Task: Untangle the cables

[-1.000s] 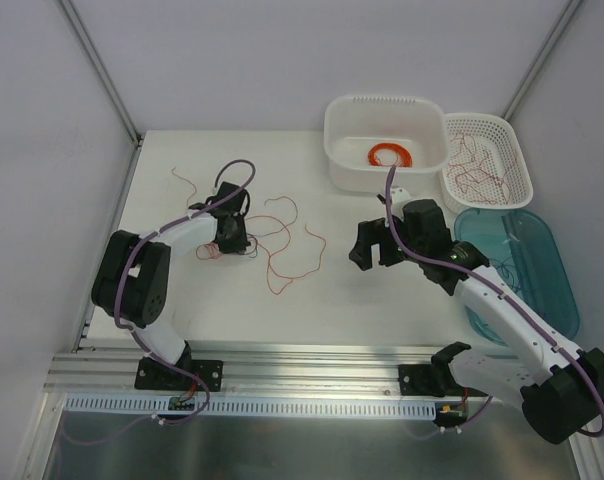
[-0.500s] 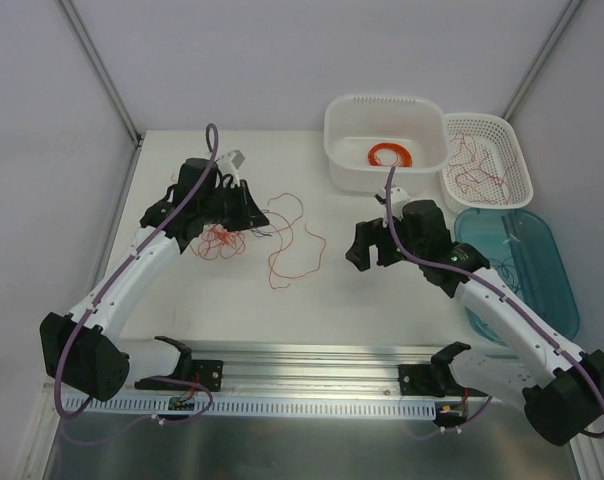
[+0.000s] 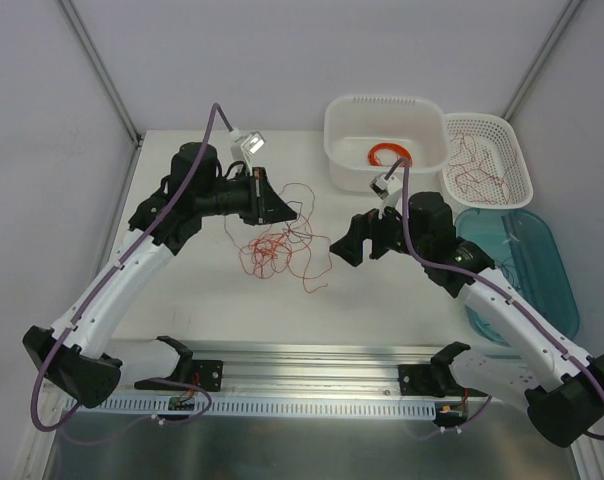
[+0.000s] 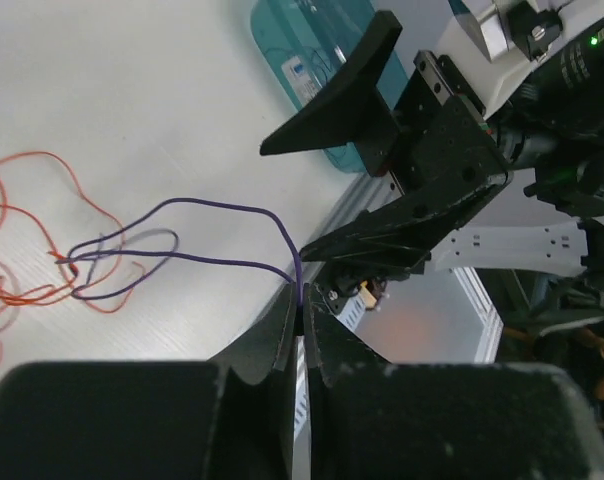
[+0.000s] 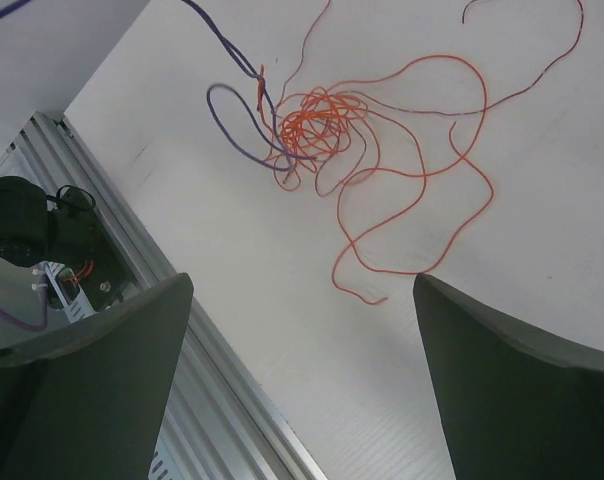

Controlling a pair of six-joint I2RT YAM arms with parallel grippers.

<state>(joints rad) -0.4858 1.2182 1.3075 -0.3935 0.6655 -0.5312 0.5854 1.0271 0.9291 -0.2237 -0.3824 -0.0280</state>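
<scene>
Running along the near edge, a ribbed aluminium rail [image 3: 302, 385] carries both arm bases. Beyond it, on the matt white desk [image 3: 182, 300], the cables [image 3: 269, 250] form a scribbly knot of hair-thin orange and red wire, with loose curling loops trailing to the right. A glossy purple strand [image 4: 212, 235] runs from the knot into the left tool [image 4: 300, 305], whose black fingers are pressed together on it. The right tool [image 5: 302, 285] stands near the knot with its broad, wedge-shaped fingers spread wide, gripping nothing. Farther right lies a translucent teal tray [image 3: 542, 250]. At the far edge stand a smooth white tub [image 3: 334, 135] holding a tight orange ring coil [image 3: 391, 155] and a perforated white basket [image 3: 522, 170] of red strands [image 3: 477, 165].
</scene>
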